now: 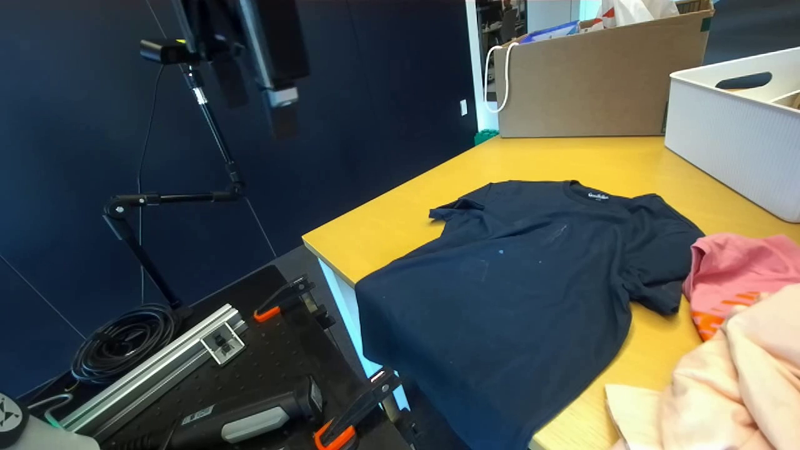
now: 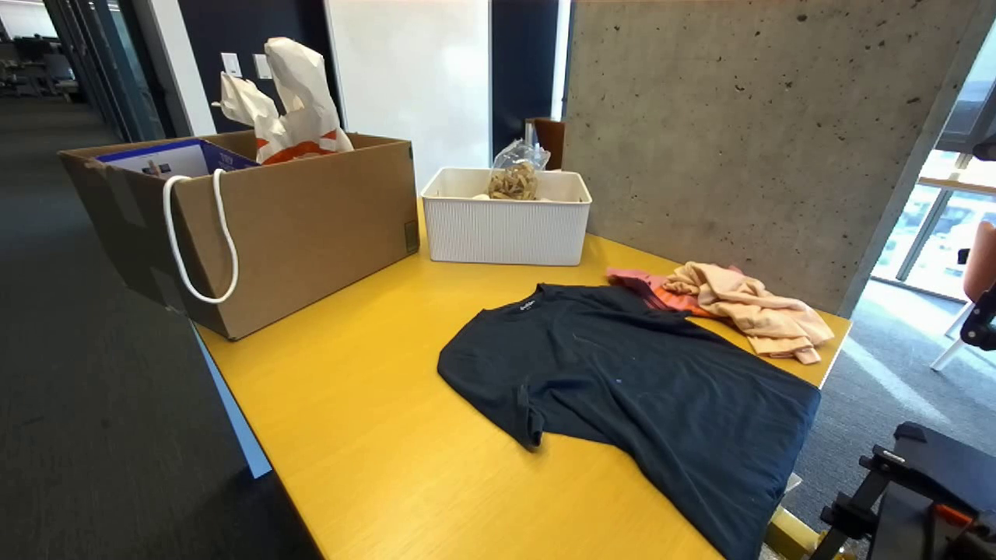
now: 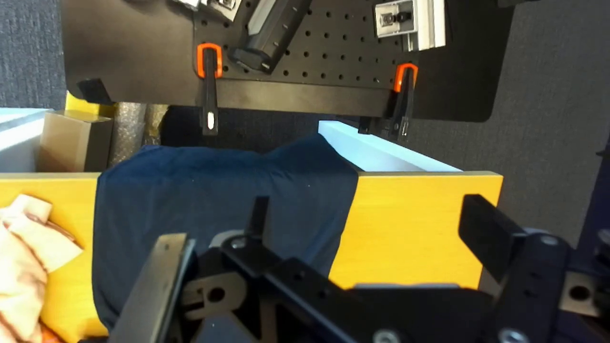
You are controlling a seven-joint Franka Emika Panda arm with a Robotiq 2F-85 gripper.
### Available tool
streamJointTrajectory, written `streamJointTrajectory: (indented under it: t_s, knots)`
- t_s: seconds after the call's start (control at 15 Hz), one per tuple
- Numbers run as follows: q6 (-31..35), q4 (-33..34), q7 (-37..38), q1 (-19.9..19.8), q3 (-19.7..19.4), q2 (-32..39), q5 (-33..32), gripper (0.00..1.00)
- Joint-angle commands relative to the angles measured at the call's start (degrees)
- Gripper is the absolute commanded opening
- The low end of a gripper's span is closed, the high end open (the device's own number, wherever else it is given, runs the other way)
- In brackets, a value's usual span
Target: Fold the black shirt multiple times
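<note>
Black metal end effector (image 3: pixel 369 221) stands empty, jaws apart. Navy-black short-sleeved cloth shirt (image 2: pixel 622 381) lies spread, lower end (image 1: pixel 431 387) overhanging the yellow wooden tabletop (image 2: pixel 350 373). Recommend pinching that end squarely, then folding toward the collar (image 1: pixel 598 196).

Premises assessed as an office in laboratory use. Grounds for office: in an exterior view, grey carpet (image 2: pixel 856 412) at lower right, a large window (image 2: pixel 903 233) and part of a chair (image 2: pixel 983 264) at the right edge, a bare concrete wall (image 2: pixel 739 117) at upper right, wall switches (image 2: pixel 231 64) at upper left. Grounds for laboratory: in an exterior view, lower left, a black perforated bench top (image 1: pixel 275 359) bearing metal profile (image 1: pixel 150 369), a cable coil (image 1: pixel 97 356) and orange-tipped clamps (image 1: pixel 359 406); a jointed stand (image 1: pixel 187 197) rises at left.
</note>
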Motion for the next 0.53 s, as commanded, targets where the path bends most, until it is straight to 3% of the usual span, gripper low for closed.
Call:
streamJointTrajectory:
  t_s: [0.0, 0.27, 0.33, 0.47]
  knots:
    - [0.33, 10.96, -1.66, 5.25, -1.07, 14.74, 4.76, 1.0]
    - [8.88, 19.13, -2.29, 7.26, 0.25, 29.49, 4.87, 1.0]
    - [10.56, 22.12, -2.75, 2.8, 4.79, 33.32, 5.38, 1.0]
    - [12.65, 29.18, -1.69, 0.45, 7.12, 40.17, 4.52, 1.0]
